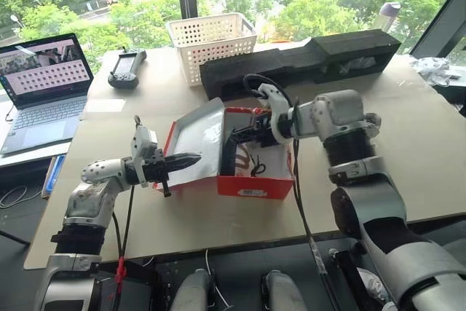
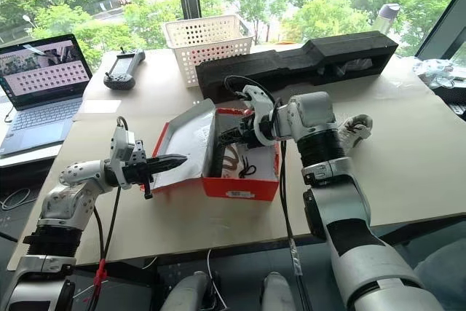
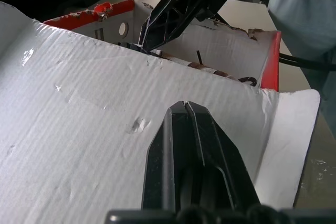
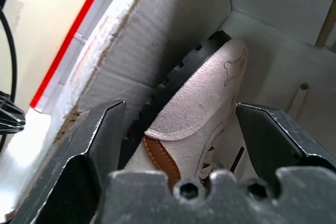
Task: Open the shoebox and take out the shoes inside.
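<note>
Big windows with green trees behind them back a pale tabletop (image 1: 408,143), where the shoebox (image 1: 251,183) sits near the front edge, red outside and white-grey inside, its hinged lid (image 1: 198,136) swung open toward the robot's left. A white label (image 1: 253,192) is stuck on the red end wall facing the robot; its print is too small to read. The left gripper (image 1: 191,158) has its two black fingers pressed together and its tip against the inner face of the raised lid; whether it bears any of the lid's weight cannot be told. The right gripper (image 4: 181,124) points down into the box with its fingers spread wide on either side of one of the shoes (image 4: 197,124), a white sneaker with a toothed dark sole and a brown stitched patch, lying on its side against the box wall; the fingers are apart from it. Behind the box lie a long black foam block (image 1: 306,60) and a white lattice basket (image 1: 211,41). Farther left are a black handheld controller (image 1: 126,69) and an open laptop (image 1: 44,89), whose screen is unreadable.
</note>
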